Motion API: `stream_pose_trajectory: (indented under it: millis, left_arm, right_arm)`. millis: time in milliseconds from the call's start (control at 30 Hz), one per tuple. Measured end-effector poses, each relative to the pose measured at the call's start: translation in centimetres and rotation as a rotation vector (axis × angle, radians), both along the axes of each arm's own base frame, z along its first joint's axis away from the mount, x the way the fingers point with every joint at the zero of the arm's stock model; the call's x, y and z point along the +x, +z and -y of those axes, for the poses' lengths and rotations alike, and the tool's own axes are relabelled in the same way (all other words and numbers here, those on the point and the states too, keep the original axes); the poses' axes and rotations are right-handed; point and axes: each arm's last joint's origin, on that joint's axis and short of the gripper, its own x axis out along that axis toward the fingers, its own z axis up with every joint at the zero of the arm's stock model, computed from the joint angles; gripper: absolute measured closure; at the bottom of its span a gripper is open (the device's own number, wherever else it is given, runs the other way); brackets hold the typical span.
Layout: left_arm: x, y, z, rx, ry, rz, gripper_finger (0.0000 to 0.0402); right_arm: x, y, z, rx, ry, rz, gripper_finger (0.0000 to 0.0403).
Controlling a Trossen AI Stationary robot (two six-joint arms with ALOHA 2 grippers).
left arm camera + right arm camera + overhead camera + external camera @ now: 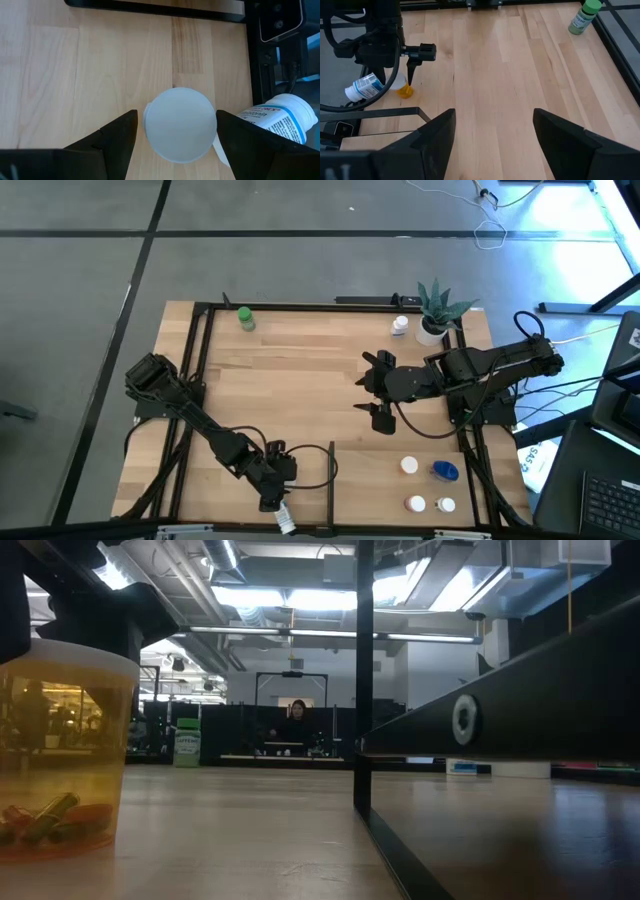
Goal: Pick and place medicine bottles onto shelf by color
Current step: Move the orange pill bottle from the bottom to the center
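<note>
An orange bottle with a white cap (180, 124) stands upright on the wood shelf (300, 380) near its front edge; it also shows in the right wrist view (403, 88) and close up in the low view (60, 760). My left gripper (272, 490) is open above it, pointing down, one finger on each side of the cap. A white labelled bottle (280, 117) lies on its side next to it. My right gripper (375, 392) is open and empty over the middle of the shelf. A green bottle (245, 318) stands at the far edge. My left gripper's fingers (115, 135) come from above and stand on either side of the orange bottle's white cap (150, 120). The gaps are very narrow, and I cannot tell whether they touch it. The bottle stands upright on the shelf.
A potted plant (436, 308) and a white bottle (400, 326) stand at the far right. Several bottles, three white-capped (409, 466) and one blue (446, 471), stand at the near right. A black divider bar (331, 475) is just right of my left gripper. A person (297, 725) sits in the room behind.
</note>
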Motion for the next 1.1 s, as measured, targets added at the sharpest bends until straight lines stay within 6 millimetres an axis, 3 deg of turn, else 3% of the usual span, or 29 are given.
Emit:
stream_pose_trajectory:
  millis: [733,1100]
  left_arm:
    - [0.1,0.0,-0.3,0.024,0.025,0.007,0.0140]
    - [0.4,-1.0,-0.1,0.020,0.030,-0.012,0.0145]
  right_arm:
    - [0.0,0.0,0.0,0.005,-0.004,0.001,0.0135]
    - [0.0,0.0,0.0,0.006,-0.005,0.003,0.0135]
